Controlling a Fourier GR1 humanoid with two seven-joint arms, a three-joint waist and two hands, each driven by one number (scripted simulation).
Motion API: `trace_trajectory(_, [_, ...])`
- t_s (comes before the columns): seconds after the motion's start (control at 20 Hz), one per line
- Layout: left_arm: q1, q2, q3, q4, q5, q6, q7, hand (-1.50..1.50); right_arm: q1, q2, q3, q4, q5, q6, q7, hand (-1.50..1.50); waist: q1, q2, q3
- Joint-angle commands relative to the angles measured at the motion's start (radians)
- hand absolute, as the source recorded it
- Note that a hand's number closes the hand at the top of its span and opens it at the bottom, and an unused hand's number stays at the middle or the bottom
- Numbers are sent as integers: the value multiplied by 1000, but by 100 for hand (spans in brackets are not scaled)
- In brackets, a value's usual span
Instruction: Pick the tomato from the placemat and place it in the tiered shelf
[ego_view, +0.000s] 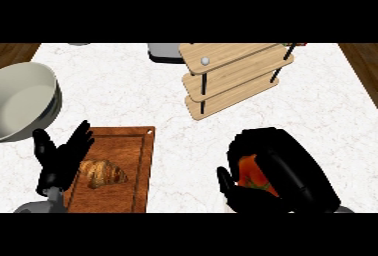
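While our left robot hand (63, 157) rests open, fingers up, at the worktop's (148, 95) front-left edge beside a croissant (102, 173) on a board (125, 150), our right robot hand (284, 172) curls round the tomato (255, 175) near the front edge. The shelf (232, 75) stands well apart, toward the back.

White marble counter (148, 95), viewed steeply from above, with dark wood showing beyond its left and right edges. Lying directly on it: a wooden three-tier shelf (236, 77) on black posts, right of centre toward the far edge; a grey object (164, 52), partly hidden just behind the shelf; a large pale bowl (26, 100) at the left edge; a brown wooden board (125, 150) near the front left, carrying a croissant (102, 173).
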Motion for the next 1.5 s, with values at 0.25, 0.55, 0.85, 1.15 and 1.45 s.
trace_trajectory(0.25, [-23, 16, 22, 34, 15, -34, 12, 0, -335, -3, -344, -246, -307, 267, 425, 150, 14, 9, -4])
trace_trajectory(0.55, [19, -52, -36, -5, -40, 21, -10, 0, -679, -81, -541, 21, -457, 249, 561, 150, 25, 8, -4])
trace_trajectory(0.85, [27, 0, -10, -52, -11, -38, 29, 0, -838, -158, -567, 262, -412, 171, 490, 150, 34, 11, -3])
trace_trajectory(1.15, [-34, -29, -2, 20, -21, -24, -3, 0, -964, -280, -613, 564, -401, 191, 305, 150, 34, 16, -3])
trace_trajectory(1.45, [-44, -50, -25, 23, -61, 3, 3, 0, -950, -291, -529, 746, -304, 158, 105, 150, 39, 19, -3])
